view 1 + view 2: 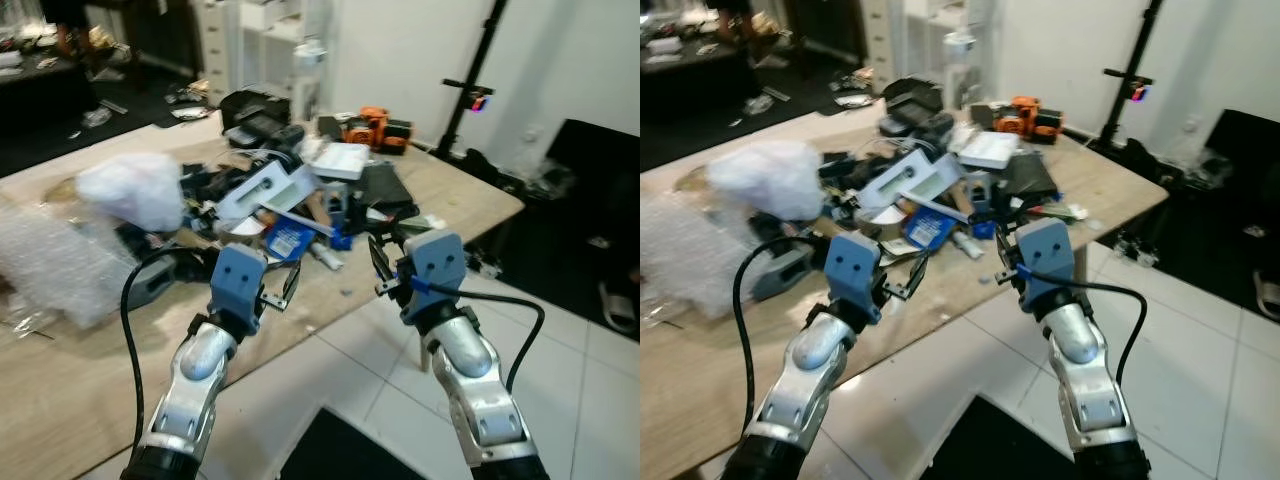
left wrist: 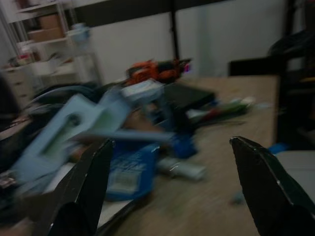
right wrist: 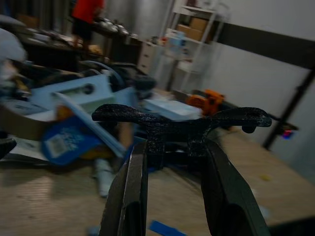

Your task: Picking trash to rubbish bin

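Observation:
A heap of clutter covers the wooden table: a blue packet, a pale blue-grey box panel, a crumpled white bag and bubble wrap. My left gripper hovers at the table's near edge, open, its fingers wide apart and pointing at the blue packet and a small white tube. My right gripper is just off the table edge to the right. It is shut on a thin black plastic piece that lies crosswise at its tips.
An orange tool and a black printer sit at the far side of the table. A black stand rises by the white wall. White tiled floor lies to the right, with a dark mat below.

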Available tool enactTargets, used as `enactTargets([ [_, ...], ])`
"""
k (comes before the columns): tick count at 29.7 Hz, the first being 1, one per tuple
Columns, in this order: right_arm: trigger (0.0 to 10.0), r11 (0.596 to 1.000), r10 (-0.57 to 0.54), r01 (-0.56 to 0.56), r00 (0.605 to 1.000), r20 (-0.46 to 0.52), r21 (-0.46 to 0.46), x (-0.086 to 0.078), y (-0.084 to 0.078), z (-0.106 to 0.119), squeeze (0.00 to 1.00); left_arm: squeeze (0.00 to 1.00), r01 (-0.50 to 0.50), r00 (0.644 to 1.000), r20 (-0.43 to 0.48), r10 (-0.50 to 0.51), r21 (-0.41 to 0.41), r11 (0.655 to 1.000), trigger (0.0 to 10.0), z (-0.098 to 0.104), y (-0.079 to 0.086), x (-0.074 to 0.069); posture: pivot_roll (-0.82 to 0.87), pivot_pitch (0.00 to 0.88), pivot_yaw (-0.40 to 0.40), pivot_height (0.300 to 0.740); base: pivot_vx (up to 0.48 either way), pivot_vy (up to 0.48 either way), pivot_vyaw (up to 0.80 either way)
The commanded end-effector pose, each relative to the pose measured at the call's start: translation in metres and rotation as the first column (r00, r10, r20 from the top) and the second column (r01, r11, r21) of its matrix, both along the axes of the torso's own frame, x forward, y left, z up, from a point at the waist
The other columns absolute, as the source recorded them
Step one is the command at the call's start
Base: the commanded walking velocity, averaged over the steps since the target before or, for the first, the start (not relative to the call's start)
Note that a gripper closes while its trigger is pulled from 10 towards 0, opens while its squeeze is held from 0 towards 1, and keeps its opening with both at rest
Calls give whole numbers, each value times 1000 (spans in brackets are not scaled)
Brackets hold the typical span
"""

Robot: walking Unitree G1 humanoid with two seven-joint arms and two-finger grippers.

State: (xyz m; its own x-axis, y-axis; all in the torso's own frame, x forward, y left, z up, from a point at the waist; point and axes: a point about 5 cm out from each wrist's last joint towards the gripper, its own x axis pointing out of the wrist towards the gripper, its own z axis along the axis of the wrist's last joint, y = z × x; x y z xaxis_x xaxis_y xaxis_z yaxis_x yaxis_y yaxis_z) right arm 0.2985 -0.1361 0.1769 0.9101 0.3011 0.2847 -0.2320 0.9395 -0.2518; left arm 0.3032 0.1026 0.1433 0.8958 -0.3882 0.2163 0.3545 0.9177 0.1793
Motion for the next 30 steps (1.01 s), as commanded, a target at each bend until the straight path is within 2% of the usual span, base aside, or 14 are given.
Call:
enactTargets([
  [1,10000,1000,-5,5,1000,-13,3,0,0,-4,0,0,0,1000,-5,0,6,1000,10000,-1,0,-1,-105,51,-32,740,0,0,-800],
  [16,10000,1000,-7,7,1000,-13,-1,1,1,-4,0,0,15,999,-35,-15,-7,1000,10000,-1,0,-1,-102,51,-30,740,0,0,-800],
  [23,10000,1000,-5,5,1000,-16,-2,1,1,-5,0,0,21,996,-79,-30,-112,993,10000,0,0,-1,-102,52,-32,740,0,0,-800],
  [30,10000,1000,-2,2,1000,-18,-3,2,2,-5,0,0,10,994,-105,-25,-150,989,10000,0,2,1,-101,52,-33,740,0,0,-800],
])
